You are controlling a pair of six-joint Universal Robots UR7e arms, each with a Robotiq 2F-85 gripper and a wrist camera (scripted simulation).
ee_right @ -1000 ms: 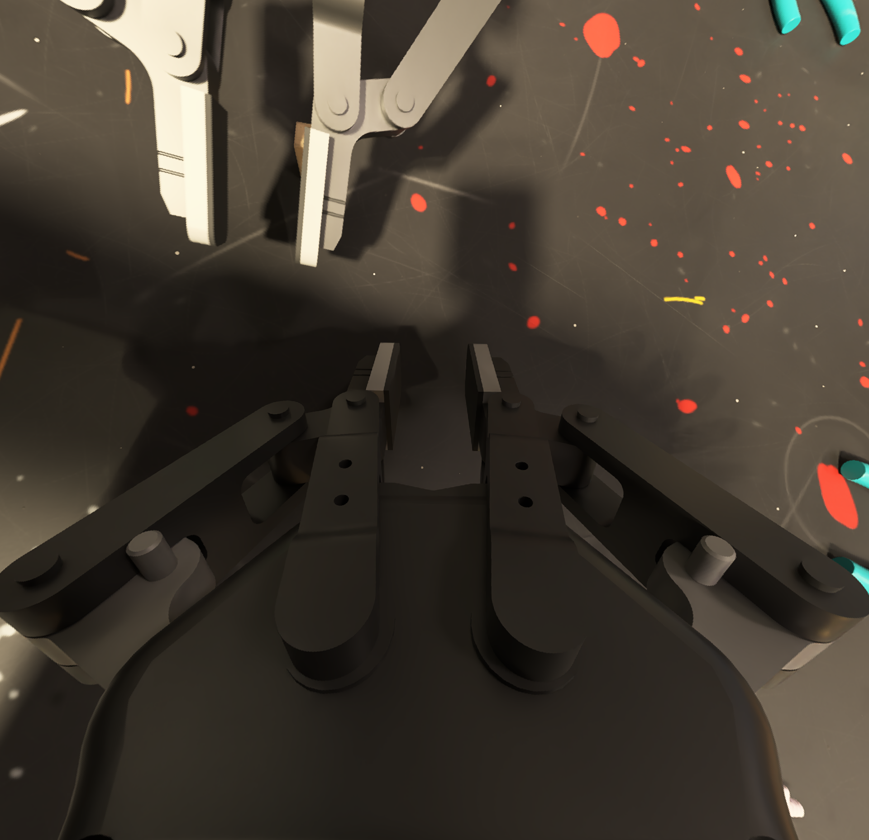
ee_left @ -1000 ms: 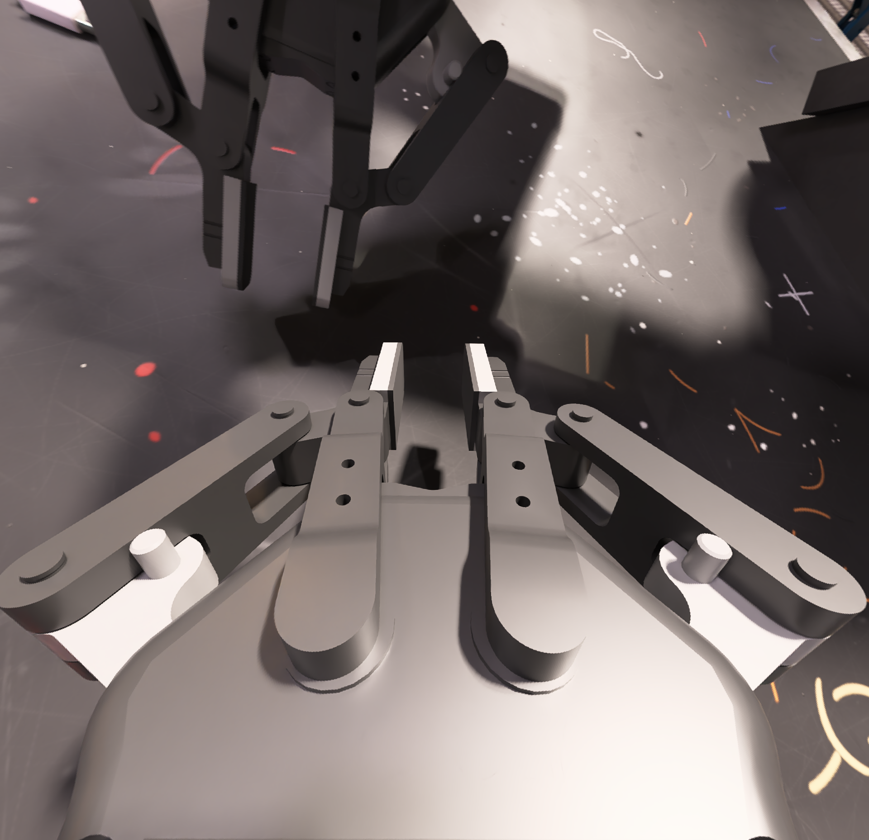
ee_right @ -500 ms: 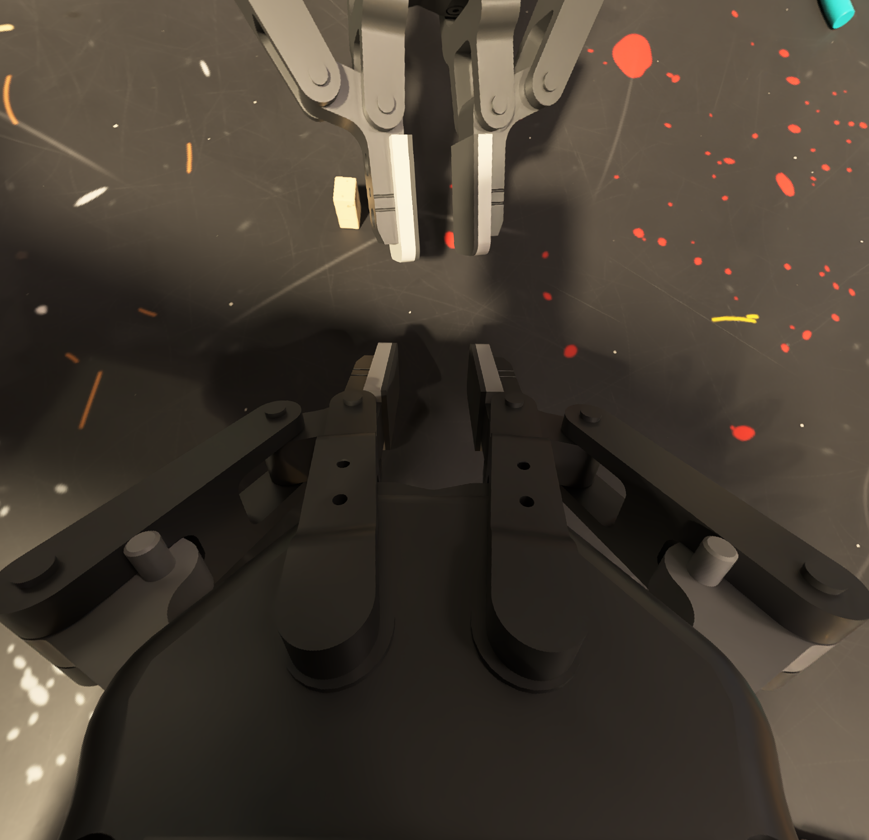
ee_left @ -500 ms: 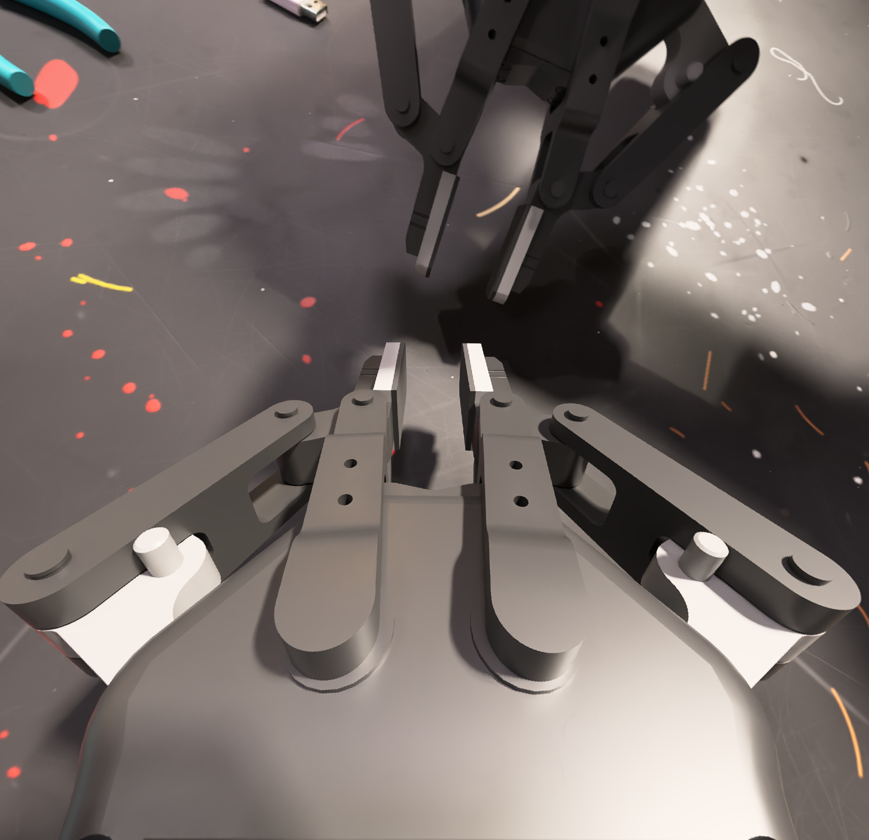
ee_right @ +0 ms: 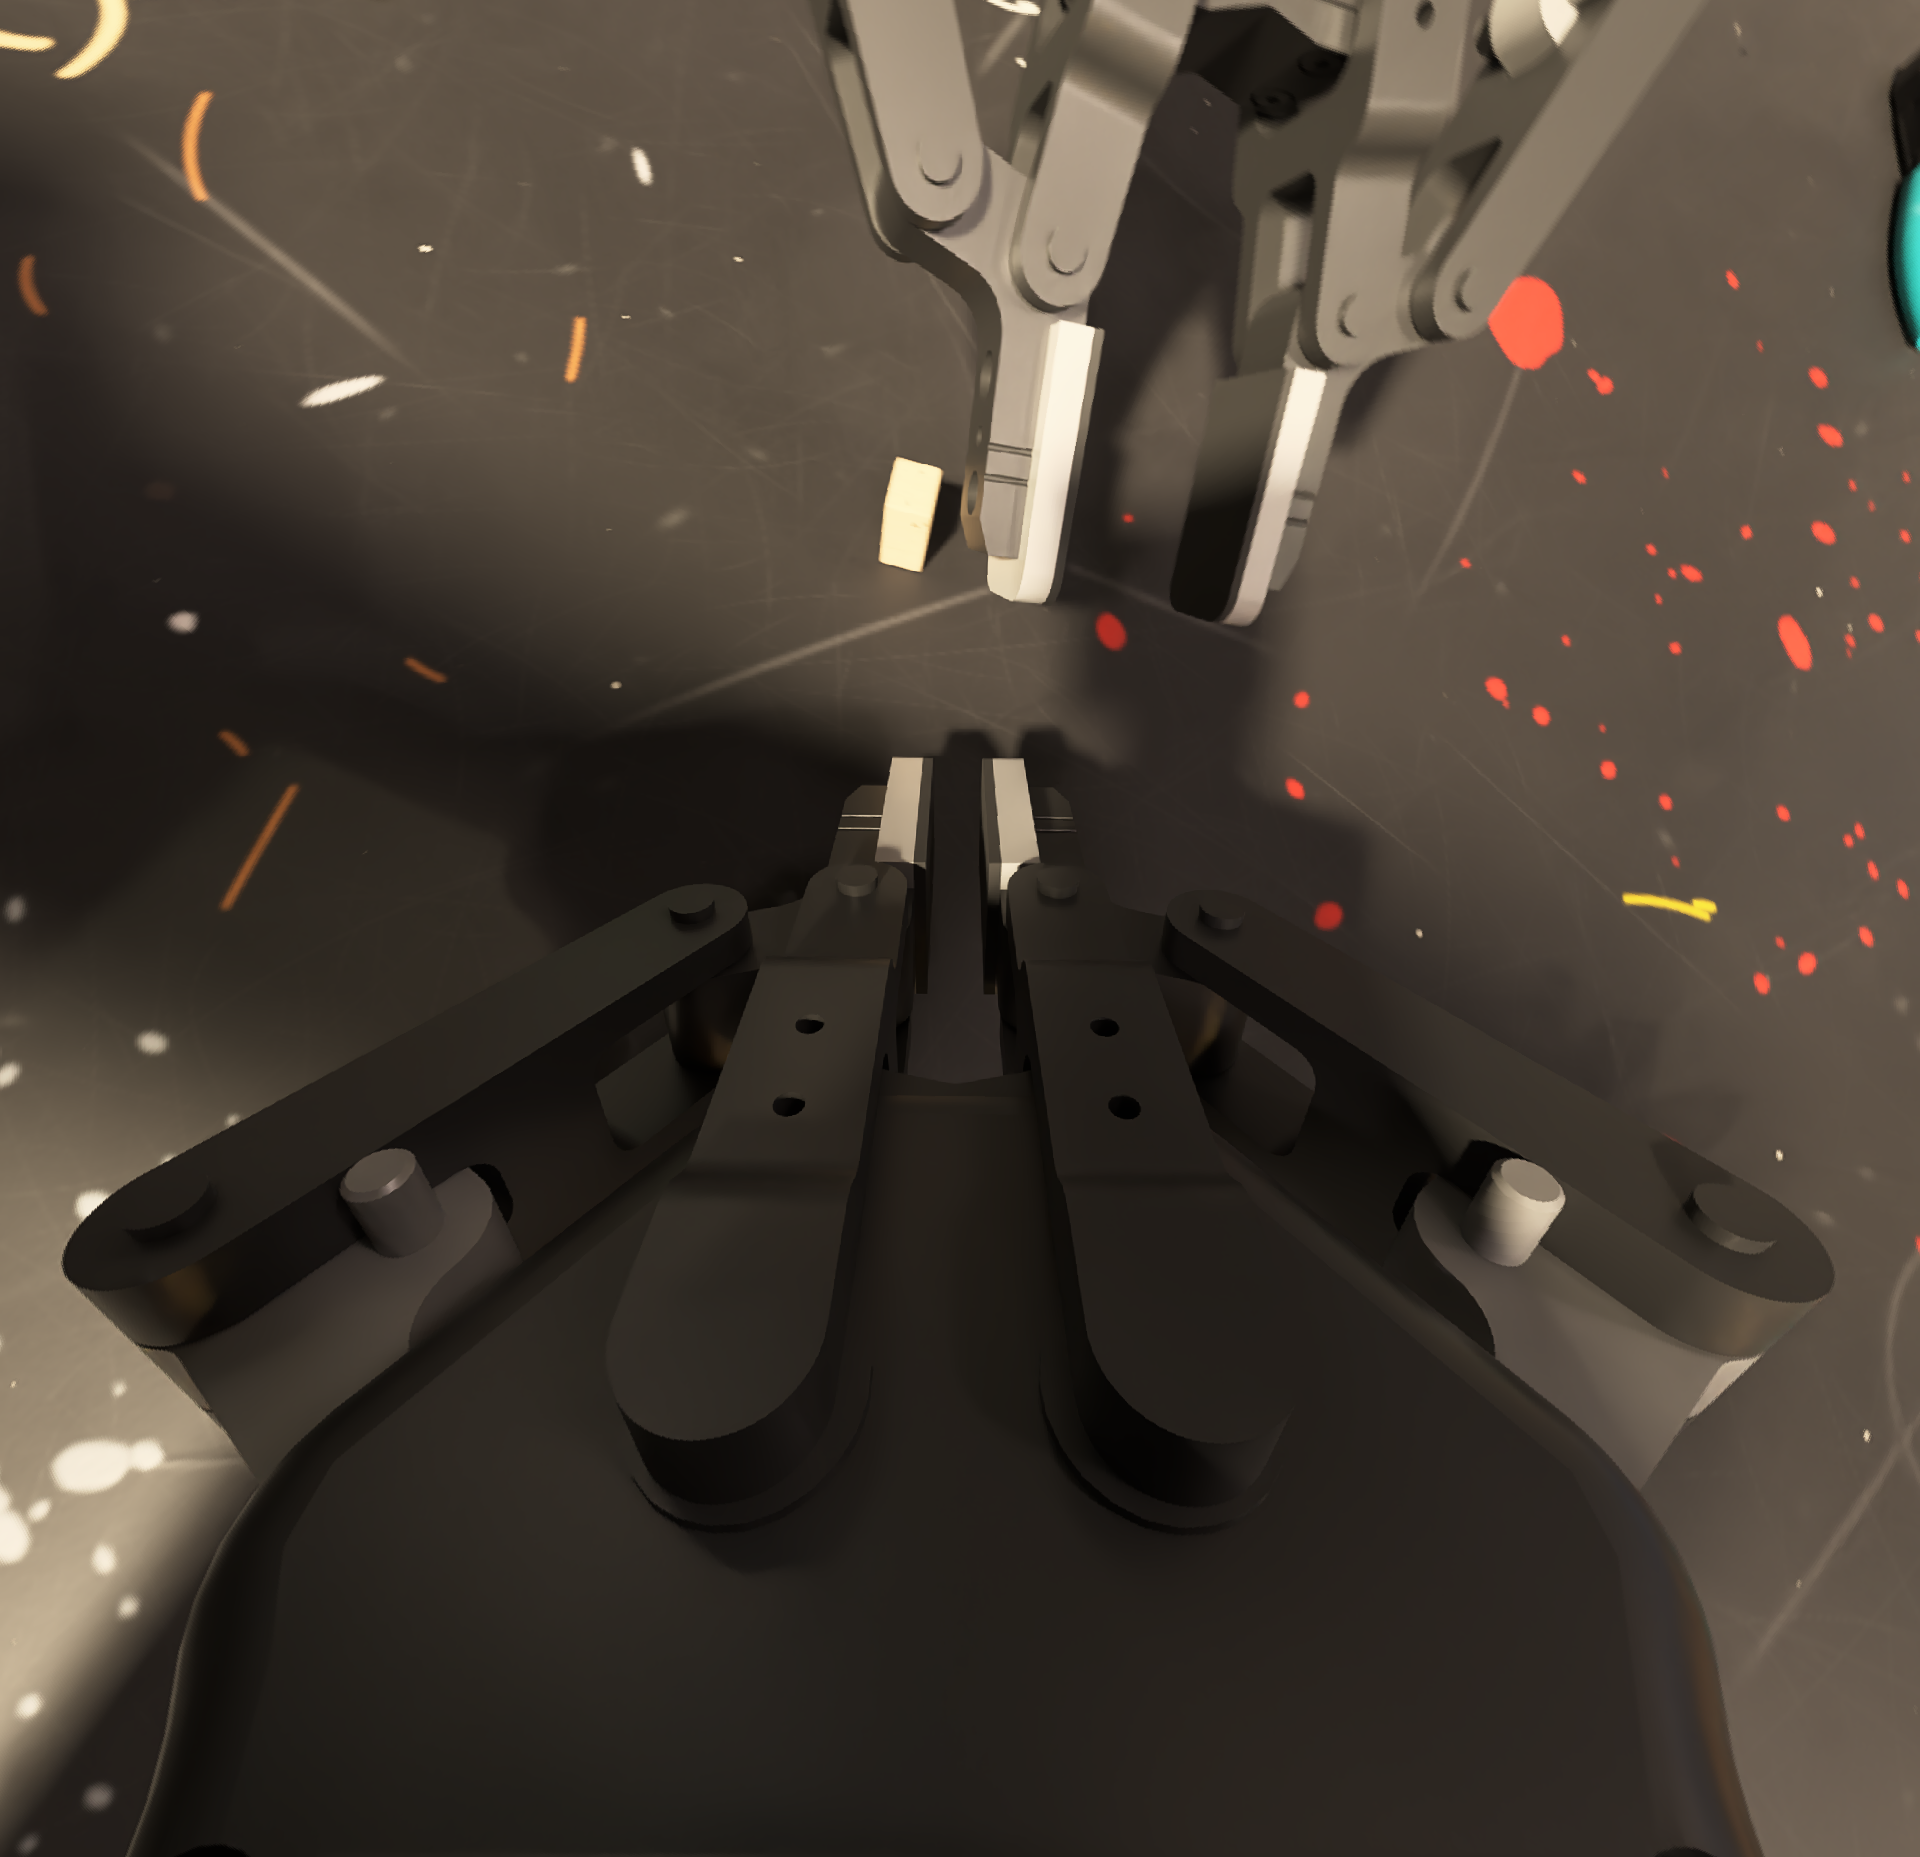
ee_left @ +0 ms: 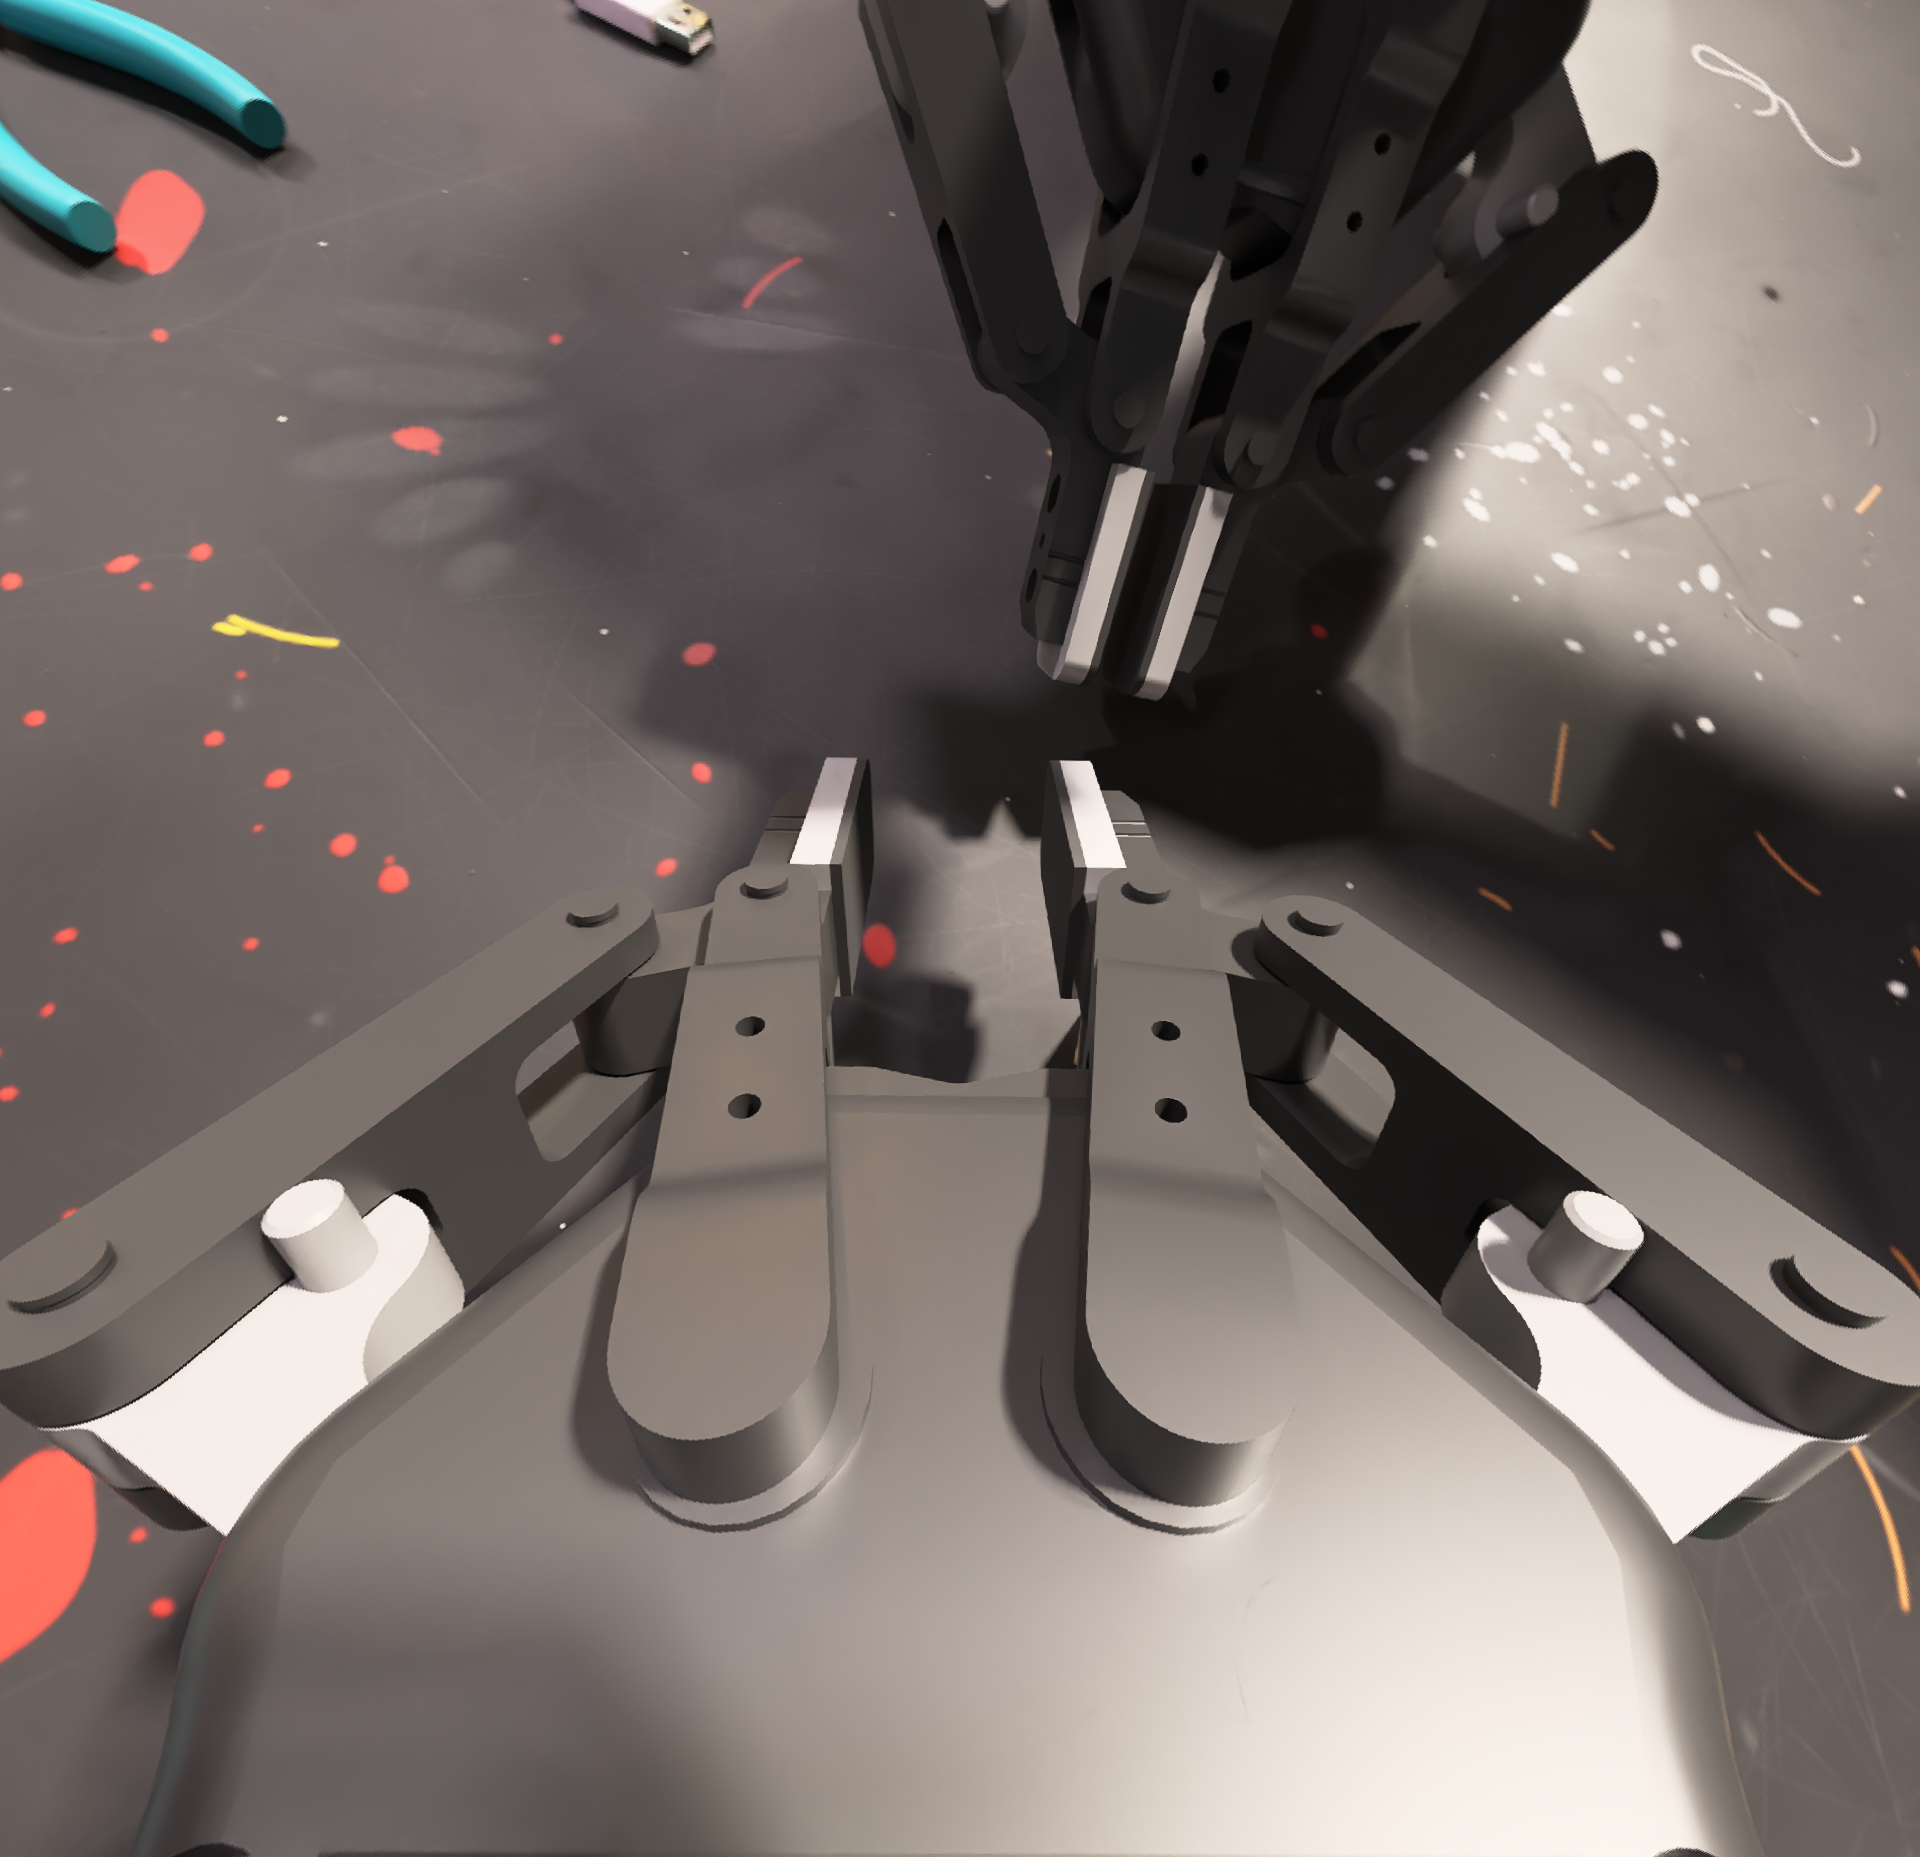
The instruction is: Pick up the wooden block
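The wooden block (ee_right: 911,514) is a small pale cuboid lying on the dark table, seen in the right wrist view. It sits just outside the left gripper's (ee_right: 1143,560) nearer finger, beside it and not between the fingers. The left gripper (ee_left: 956,820) is open and empty, low over the table. The right gripper (ee_right: 956,810) faces it with its fingers drawn almost together around nothing; it also shows in the left wrist view (ee_left: 1127,623). The block does not show in the left wrist view.
The dark table (ee_left: 520,519) is scratched and spattered with red, white and orange paint. Teal-handled pliers (ee_left: 135,72) and a white USB stick (ee_left: 634,15) lie at the far left. The two grippers' tips stand close together, facing each other.
The right gripper's fingers have closed from a wide gap to a narrow one. The left gripper has shifted right in the right wrist view and stays open. The block remains on the table.
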